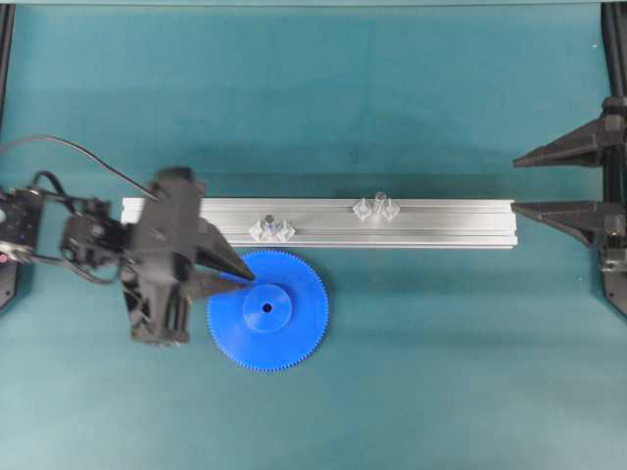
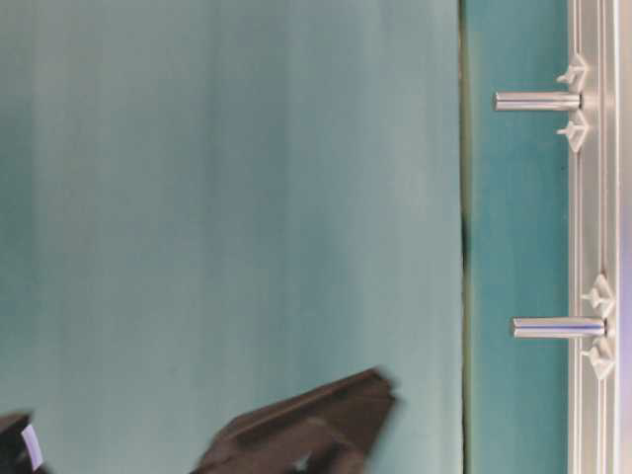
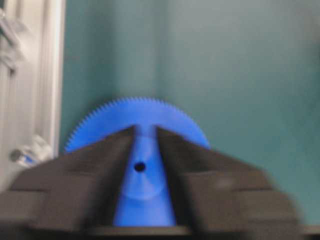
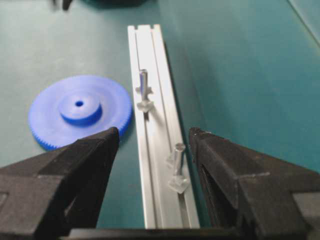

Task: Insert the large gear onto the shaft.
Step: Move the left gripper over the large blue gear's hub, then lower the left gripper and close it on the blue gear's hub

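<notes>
Closest in the right wrist view, the right gripper fills the bottom of the frame. Its two black fingers are spread wide, with nothing between them but the aluminium rail, which runs up the middle of the picture. Just beyond the fingertips, in the lower centre, a short pin stands on the rail in a clear mount. Farther up the rail stands the shaft, a thin pale-grey pin, upright in its own clear mount with pointed lugs. To the left of the shaft, the large gear lies flat on the green table, off the rail. Its hub faces up, its centre hole is bare, and its toothed rim sits just beside the rail's edge. In the overhead view the gear lies below the rail, left of centre, with the shaft just above its upper edge. The left gripper, blurred in its own camera, points over the gear with its jaws partly apart. The hub and hole show through the narrow gap. Whether the fingertips touch the gear I cannot tell.
</notes>
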`<move>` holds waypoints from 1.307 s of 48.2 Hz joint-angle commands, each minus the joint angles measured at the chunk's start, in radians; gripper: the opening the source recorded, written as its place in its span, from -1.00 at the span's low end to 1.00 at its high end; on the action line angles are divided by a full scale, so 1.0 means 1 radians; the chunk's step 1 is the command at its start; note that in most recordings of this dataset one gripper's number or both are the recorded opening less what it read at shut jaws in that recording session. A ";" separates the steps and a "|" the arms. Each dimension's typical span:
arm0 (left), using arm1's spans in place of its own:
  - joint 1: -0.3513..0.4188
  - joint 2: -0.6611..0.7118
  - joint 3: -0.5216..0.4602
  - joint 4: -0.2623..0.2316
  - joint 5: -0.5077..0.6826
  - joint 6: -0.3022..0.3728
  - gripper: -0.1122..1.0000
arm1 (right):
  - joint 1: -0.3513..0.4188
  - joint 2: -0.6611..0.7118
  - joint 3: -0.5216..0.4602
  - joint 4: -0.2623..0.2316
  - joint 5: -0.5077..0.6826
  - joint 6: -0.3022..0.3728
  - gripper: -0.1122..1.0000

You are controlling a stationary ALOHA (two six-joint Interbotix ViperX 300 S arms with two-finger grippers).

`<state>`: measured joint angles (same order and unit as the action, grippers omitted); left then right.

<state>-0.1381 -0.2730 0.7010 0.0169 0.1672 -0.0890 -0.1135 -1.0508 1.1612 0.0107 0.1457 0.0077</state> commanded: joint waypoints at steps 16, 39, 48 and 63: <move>-0.018 0.189 -0.216 0.000 0.284 -0.057 0.86 | -0.012 -0.009 0.015 0.002 -0.003 -0.002 0.49; -0.017 0.391 -0.333 0.002 0.423 -0.061 0.86 | -0.012 -0.071 0.041 0.002 0.021 -0.002 0.49; -0.017 0.445 -0.365 0.002 0.466 -0.048 0.86 | -0.012 -0.074 0.041 0.000 0.026 0.000 0.49; -0.006 0.448 -0.362 0.005 0.466 -0.049 0.86 | -0.011 -0.077 0.043 0.000 0.026 0.003 0.49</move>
<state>-0.1503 0.1917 0.3559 0.0169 0.6381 -0.1365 -0.1227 -1.1336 1.2134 0.0107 0.1764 0.0092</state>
